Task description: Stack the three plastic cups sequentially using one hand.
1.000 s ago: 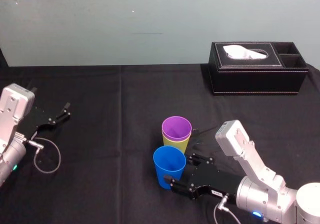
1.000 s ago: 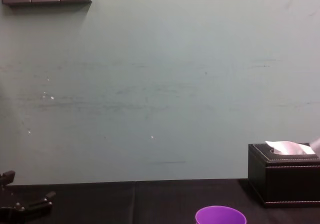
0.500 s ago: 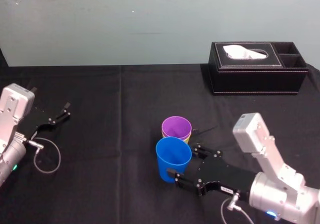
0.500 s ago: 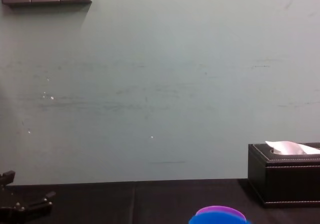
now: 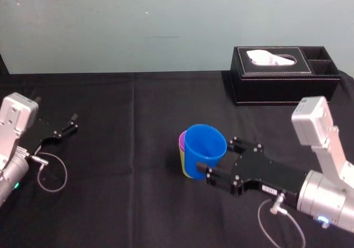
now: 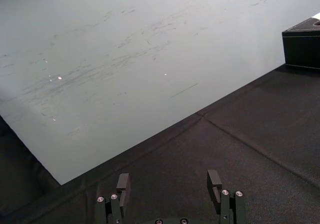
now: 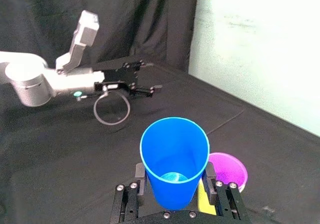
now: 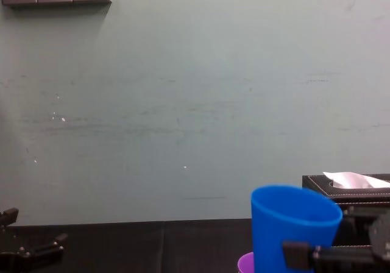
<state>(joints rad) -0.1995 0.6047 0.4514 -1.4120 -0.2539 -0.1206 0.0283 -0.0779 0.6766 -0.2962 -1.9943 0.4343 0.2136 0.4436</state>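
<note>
Blue cup [image 5: 204, 151] sits clamped between the fingers of my right gripper [image 5: 217, 155], raised off the black tablecloth [image 5: 121, 203] just beside the purple cup [image 7: 227, 171], which is nested in the yellow-green cup [image 7: 203, 196]. My left gripper [image 5: 69, 124] lies parked far left, fingers spread.

One plastic cup [image 5: 204, 148] is held off the tabletop [image 5: 127, 104] by the right gripper [image 5: 214, 158], just at 3 o'clock of two nested cups [image 5: 182, 158]. A tissue box [image 5: 285, 82] is set at 2 o'clock, and the left gripper [image 5: 65, 126] at 9 o'clock.
</note>
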